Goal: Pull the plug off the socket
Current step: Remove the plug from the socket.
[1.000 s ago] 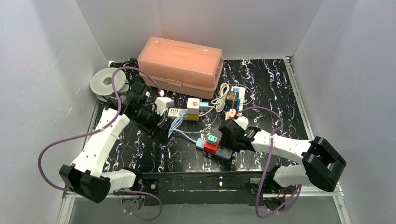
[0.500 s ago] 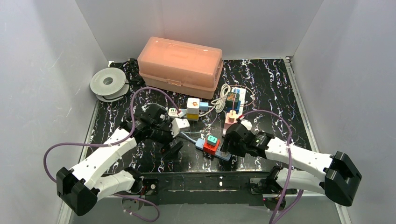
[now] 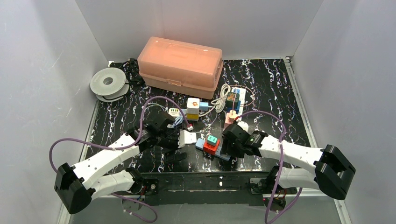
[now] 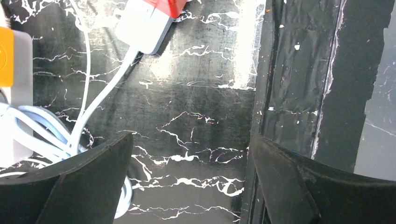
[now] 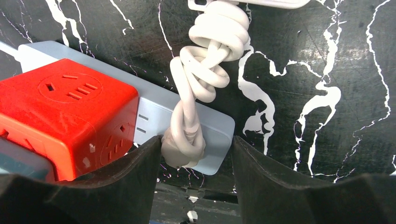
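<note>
A light-blue power strip (image 3: pixel 226 155) lies at the near middle and carries a red cube adapter (image 3: pixel 210 147) and a teal cube (image 3: pixel 213 139). In the right wrist view the strip (image 5: pixel 156 114) has a beige-white plug (image 5: pixel 183 144) seated in its end, with a knotted white cable (image 5: pixel 210 46) leading away beside the red cube (image 5: pixel 70 112). My right gripper (image 5: pixel 196 156) is open and straddles the plug, its left finger close against it. My left gripper (image 4: pixel 191 154) is open and empty over bare table, just left of the strip (image 4: pixel 140 28).
A pink toolbox (image 3: pixel 182 65) stands at the back and a grey spool (image 3: pixel 108 84) at back left. More strips and cubes (image 3: pixel 193 108) with cables lie mid-table, and a white strip (image 3: pixel 237 95) sits behind them. The black front rail (image 3: pixel 205 179) is close to both grippers.
My left arm has swung from the middle left down to the near middle beside the strip. My right gripper has shifted left and settled over the strip's right end, around the plug.
</note>
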You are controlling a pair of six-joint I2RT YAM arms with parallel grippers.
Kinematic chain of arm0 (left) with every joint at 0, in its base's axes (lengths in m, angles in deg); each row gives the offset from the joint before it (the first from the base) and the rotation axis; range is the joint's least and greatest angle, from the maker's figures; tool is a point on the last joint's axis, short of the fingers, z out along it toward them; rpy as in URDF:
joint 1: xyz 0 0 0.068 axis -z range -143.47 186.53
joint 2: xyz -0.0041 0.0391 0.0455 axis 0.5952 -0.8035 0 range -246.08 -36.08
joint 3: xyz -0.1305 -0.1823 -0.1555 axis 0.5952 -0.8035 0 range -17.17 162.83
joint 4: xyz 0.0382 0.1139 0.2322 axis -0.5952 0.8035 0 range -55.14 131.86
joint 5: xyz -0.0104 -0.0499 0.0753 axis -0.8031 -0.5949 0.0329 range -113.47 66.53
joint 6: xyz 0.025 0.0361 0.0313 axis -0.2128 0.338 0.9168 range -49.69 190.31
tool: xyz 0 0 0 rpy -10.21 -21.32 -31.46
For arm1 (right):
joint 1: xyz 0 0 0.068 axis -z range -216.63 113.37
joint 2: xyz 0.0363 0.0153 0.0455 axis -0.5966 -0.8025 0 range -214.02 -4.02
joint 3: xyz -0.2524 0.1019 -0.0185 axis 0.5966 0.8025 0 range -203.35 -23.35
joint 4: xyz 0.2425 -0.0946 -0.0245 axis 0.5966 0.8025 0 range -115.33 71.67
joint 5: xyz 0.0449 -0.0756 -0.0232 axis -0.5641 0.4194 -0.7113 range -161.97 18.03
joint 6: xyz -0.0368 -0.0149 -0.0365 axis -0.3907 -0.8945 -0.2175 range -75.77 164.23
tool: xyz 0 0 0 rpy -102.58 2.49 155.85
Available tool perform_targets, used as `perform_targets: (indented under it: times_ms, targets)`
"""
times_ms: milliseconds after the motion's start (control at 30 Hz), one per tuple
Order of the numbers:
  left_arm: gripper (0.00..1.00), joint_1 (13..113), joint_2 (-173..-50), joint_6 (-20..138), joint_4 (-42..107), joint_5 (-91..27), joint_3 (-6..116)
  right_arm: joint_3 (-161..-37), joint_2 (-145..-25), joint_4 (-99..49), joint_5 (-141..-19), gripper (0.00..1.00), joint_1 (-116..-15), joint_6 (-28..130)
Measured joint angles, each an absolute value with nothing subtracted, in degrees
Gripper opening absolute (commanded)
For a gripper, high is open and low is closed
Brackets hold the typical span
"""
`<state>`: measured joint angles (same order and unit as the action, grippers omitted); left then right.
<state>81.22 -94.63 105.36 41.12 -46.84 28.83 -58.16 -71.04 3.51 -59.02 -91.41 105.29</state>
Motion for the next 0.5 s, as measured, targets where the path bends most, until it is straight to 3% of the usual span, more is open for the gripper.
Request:
perform_targets:
  times_ms: [167, 500]
  targets:
    - [1.0, 83.1, -95.3, 107.7, 39.1, -46.6, 28.3, -56.6, -67.9, 2.5, -58.1, 0.57, -91.5, 104.1]
    - [1.0, 85.4, -107.3, 111.7, 35.0, -49.7, 34.4, -50.0, -61.0, -3.4, -57.8, 0.58, -91.5, 101.8]
